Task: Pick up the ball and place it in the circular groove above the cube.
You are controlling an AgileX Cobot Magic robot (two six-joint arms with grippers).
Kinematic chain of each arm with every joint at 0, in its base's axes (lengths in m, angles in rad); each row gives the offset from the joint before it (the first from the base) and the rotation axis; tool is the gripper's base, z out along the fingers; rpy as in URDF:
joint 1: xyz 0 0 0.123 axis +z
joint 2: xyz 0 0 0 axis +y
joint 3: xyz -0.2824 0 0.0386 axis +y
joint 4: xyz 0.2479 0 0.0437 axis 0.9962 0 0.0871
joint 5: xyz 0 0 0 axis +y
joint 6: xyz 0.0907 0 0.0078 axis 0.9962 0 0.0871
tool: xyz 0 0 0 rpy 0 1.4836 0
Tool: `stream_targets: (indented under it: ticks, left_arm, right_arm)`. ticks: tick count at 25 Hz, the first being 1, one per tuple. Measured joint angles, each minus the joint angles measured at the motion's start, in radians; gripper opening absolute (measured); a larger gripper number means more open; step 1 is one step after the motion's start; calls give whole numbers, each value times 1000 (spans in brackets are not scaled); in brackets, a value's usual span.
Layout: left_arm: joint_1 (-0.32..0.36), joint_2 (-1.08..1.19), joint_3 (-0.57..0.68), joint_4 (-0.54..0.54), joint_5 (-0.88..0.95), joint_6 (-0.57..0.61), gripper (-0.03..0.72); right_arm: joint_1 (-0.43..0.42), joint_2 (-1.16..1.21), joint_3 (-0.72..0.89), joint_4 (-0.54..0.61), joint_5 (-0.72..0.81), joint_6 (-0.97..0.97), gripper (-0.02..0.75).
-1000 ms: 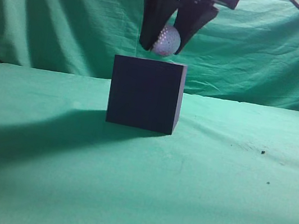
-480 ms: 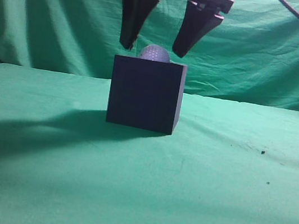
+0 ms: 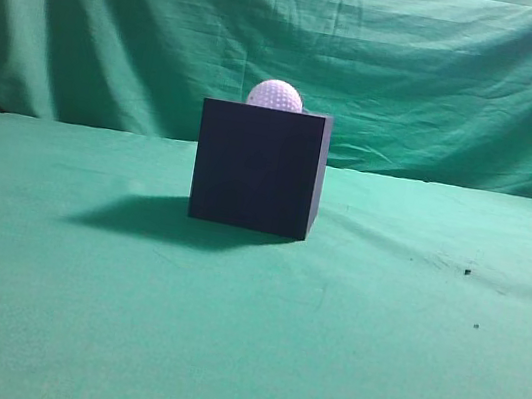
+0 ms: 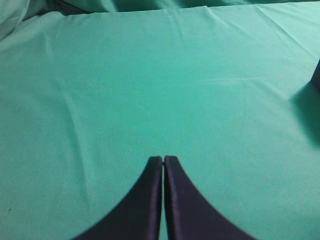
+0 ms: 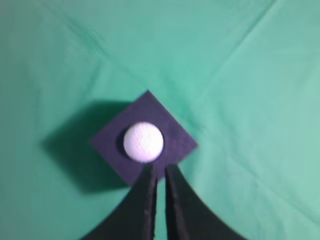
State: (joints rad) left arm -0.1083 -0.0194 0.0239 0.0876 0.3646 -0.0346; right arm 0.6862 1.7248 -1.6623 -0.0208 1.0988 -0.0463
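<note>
Right gripper (image 5: 159,169): fingers nearly together, only a thin slit between the tips, nothing clamped. It hangs high above the scene looking straight down. Not in the exterior view.

Just past its fingertips in the right wrist view: the ball (image 5: 143,142), white, dimpled, seated mid-top of the cube (image 5: 172,137). Ball is free of the fingers, clear gap between tips and ball. Depth of gap can't be judged from this view. Cube top shows as a dark diamond, one corner pointing toward the fingertips and partly covered by them. Cube shadow falls left of the gripper's line, on the green cloth (image 5: 250,75).

Left gripper (image 4: 163,160): fingers pressed together, tips touching, holding nothing. It sits over bare green cloth (image 4: 150,90). Far to its right, at the frame edge, a dark sliver (image 4: 316,75) with shadow below it. Probably the cube, can't confirm.

Exterior view: the ball (image 3: 275,95) sits on top of the cube (image 3: 259,168), lower part sunk below the top edge, upper dome showing. It's roughly centred, slightly right of cube mid-line from this angle. Cube stands upright on the green cloth (image 3: 377,329), shadow running out to the left. Green backdrop drape (image 3: 447,76) behind. A couple of small dark specks (image 3: 467,272) on the cloth right of the cube.
</note>
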Motion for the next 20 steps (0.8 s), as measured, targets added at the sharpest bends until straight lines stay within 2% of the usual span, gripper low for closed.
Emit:
stream_targets:
  ticks: [1, 6, 10, 14, 20]
  left_arm:
    - [0, 0, 0, 0, 0, 0, 0]
    - [0, 0, 0, 0, 0, 0, 0]
    - [0, 0, 0, 0, 0, 0, 0]
    - [0, 0, 0, 0, 0, 0, 0]
    - [0, 0, 0, 0, 0, 0, 0]
  right_arm:
    - [0, -23, 0, -5, 22, 2, 0]
    - [0, -126, 2, -9, 124, 16, 0]
    - [0, -250, 81, -9, 132, 25, 0]
    - [0, -415, 251, -9, 72, 68, 0]
    - [0, -674, 555, 26, -120, 107, 0]
